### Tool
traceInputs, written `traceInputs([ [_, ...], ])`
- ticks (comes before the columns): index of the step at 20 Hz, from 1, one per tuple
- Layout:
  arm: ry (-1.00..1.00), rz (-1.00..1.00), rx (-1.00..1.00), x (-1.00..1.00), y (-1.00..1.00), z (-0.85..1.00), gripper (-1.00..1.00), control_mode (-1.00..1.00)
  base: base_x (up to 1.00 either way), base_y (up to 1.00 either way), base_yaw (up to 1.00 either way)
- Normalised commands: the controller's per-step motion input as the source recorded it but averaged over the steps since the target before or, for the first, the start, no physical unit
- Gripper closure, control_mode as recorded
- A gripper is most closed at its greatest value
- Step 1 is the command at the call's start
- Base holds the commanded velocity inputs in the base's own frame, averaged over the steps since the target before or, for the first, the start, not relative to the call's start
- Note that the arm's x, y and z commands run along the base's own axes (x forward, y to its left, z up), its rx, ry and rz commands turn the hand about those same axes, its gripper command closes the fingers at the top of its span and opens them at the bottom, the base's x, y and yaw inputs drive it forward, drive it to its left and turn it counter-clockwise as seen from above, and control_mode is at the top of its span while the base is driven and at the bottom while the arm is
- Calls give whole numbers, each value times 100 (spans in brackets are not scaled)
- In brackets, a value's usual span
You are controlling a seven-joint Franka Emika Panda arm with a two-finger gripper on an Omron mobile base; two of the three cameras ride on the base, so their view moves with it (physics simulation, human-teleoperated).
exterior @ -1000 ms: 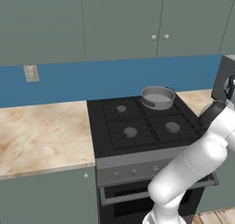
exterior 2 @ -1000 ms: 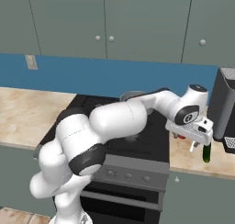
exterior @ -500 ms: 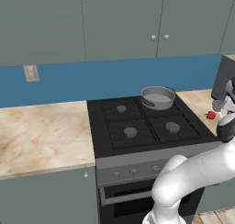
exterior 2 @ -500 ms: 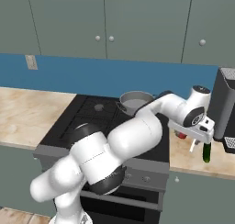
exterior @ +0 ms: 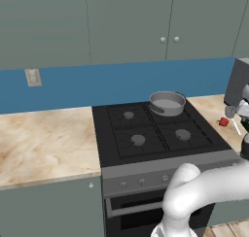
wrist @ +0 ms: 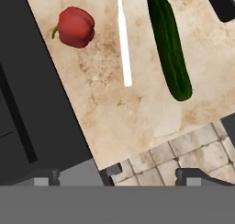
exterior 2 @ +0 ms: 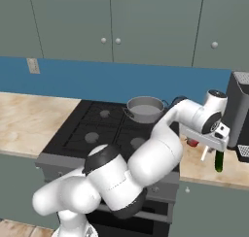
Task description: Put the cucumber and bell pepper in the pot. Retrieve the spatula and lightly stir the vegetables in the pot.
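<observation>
Cucumber (wrist: 169, 46), spatula (wrist: 123, 37) and bell pepper (wrist: 75, 26) lie side by side on the marble counter (wrist: 137, 108) to the right of the stove (exterior: 155, 134), none touching another; in the hand view the spatula lies between the two vegetables. The gripper (wrist: 114, 175) hangs above the counter's front edge with its fingers spread wide and nothing between them. From the right base view the gripper (exterior 2: 212, 139) sits just above the cucumber (exterior 2: 219, 161), with the pepper (exterior 2: 192, 142) partly hidden behind the arm. Farther back, the pot (exterior: 167, 103) stands on the stove's rear right burner, well apart from the vegetables. A dark appliance (exterior 2: 241, 115) stands at the counter's far right.
</observation>
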Motion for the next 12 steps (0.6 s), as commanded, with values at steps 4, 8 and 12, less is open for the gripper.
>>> traceInputs([
  [4, 0, 0, 0, 0, -30, -23, -100, -100, 0, 0, 0],
  [8, 0, 0, 0, 0, -40, -23, -100, -100, 0, 0, 0],
  [12, 0, 0, 0, 0, -32, -21, -100, -100, 0, 0, 0],
])
